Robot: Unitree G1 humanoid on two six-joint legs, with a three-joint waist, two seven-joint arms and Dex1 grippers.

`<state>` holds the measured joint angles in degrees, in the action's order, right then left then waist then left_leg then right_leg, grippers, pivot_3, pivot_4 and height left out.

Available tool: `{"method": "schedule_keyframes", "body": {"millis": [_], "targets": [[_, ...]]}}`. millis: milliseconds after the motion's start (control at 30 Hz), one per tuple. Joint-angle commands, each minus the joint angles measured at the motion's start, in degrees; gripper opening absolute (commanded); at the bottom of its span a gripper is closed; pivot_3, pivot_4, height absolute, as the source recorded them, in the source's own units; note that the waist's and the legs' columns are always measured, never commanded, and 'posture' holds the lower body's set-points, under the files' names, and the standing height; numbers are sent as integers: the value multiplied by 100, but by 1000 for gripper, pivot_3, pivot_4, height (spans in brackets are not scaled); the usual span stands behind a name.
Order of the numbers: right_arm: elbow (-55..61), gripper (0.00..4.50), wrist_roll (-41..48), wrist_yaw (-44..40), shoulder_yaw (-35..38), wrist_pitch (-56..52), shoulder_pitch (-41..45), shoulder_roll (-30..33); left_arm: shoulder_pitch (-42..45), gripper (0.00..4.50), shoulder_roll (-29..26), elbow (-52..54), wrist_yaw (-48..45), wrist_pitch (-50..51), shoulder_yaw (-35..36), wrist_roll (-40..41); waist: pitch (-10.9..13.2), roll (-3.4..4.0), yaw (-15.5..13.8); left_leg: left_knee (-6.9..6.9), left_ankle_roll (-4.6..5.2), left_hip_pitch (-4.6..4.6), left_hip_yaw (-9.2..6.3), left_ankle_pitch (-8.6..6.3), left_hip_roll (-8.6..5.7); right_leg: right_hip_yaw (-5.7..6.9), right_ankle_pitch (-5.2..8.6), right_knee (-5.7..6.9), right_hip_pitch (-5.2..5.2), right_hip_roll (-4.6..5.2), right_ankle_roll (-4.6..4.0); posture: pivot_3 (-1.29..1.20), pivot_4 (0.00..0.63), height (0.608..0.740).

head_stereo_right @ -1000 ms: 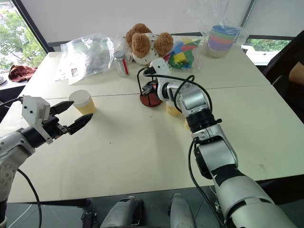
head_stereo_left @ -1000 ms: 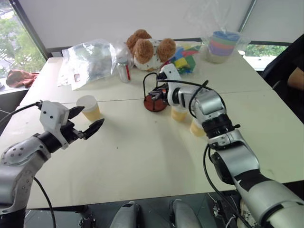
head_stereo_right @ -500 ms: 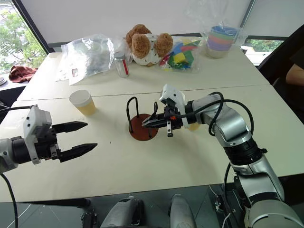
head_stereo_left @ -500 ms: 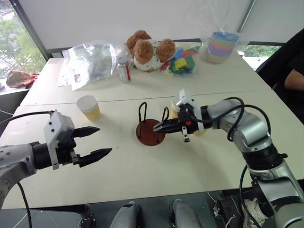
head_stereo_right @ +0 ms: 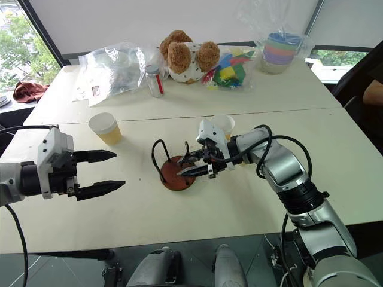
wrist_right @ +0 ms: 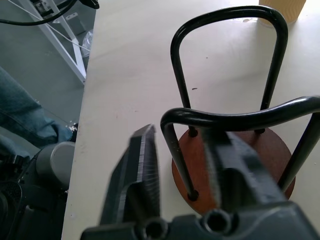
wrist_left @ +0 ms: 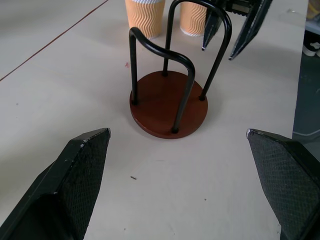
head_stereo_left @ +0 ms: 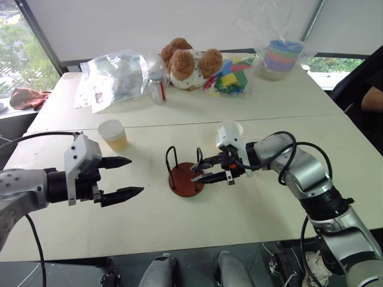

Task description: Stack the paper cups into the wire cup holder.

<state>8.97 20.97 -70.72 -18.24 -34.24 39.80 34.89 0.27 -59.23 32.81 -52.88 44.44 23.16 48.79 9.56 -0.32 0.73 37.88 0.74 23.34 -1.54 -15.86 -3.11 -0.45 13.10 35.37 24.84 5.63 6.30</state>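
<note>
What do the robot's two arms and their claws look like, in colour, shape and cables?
Both arms are silver-grey metal with black joint rings. The left claw and the right claw each have two long, tapering black fingers on a white, boxy wrist block. Loose black cables loop along both forearms.

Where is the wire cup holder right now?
The wire cup holder stands upright mid-table in the head views, empty, between the two grippers, with the right gripper at its near wire loop.
</note>
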Motion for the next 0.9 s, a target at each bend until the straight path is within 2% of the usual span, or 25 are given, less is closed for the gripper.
{"method": "schedule_keyframes", "body": {"millis": [33, 100, 333, 467, 533, 700, 767, 900], "targets": [[345, 3565, 105, -5, 154, -110, 6, 134, 28, 4500, 42, 85, -15, -107, -14, -44, 0, 0, -2, 0, 0, 0, 0, 0, 0, 0, 0, 0, 0, 0, 0, 0, 150, 740], [513, 4475, 217, -88, 297, -306, -44, 375, 40, 4500, 53, 53, -25, -128, -32, -82, 0, 0, -13, 0, 0, 0, 0, 0, 0, 0, 0, 0, 0, 0, 0, 0, 150, 740], [1441, 4475, 1100, -667, 988, -1397, -430, 1878, 31, 4500, -7, 23, -149, -39, 87, -17, 1, 1, -22, 0, 7, 3, -1, -4, 0, 1, 1, -12, -4, 6, -1, 0, 150, 740], [875, 4475, 596, -992, 885, -719, -114, 2407, 279, 4500, -37, -203, -226, -258, -175, -323, 1, 1, 4, 1, 7, 1, 0, -4, 2, 1, 4, -11, -5, 4, -7, 0, 150, 740], [326, 4475, 336, -1058, 795, -406, 370, 2364, 494, 4500, -20, -321, -275, -287, -247, -327, 1, 2, 18, 3, 7, -3, 6, -4, 2, -3, 6, -11, -8, 3, -11, 0, 150, 740], [-2079, 4475, -1214, -570, 91, 1120, 2142, 1576, 1092, 4500, -82, -494, -359, -84, -264, -84, 6, 5, 31, 11, 5, -8, 14, -1, 2, -3, 0, -2, -8, -3, -2, 0, 150, 740], [-2662, 4475, -1508, -554, -39, 1421, 2474, 1333, 1184, 4500, -82, -493, -346, -55, -264, -75, 4, 2, 16, 7, 1, -4, 12, 1, 3, -1, -1, 1, -2, -5, 0, 0, 150, 740], [-3340, 4475, -1906, -717, -389, 1377, 2916, 743, 1114, 4500, 74, -430, -139, -120, -168, -151, 5, 3, 11, -4, -34, 13, 12, 20, 2, 5, -1, -7, 17, -4, 0, 0, 150, 740]]}}
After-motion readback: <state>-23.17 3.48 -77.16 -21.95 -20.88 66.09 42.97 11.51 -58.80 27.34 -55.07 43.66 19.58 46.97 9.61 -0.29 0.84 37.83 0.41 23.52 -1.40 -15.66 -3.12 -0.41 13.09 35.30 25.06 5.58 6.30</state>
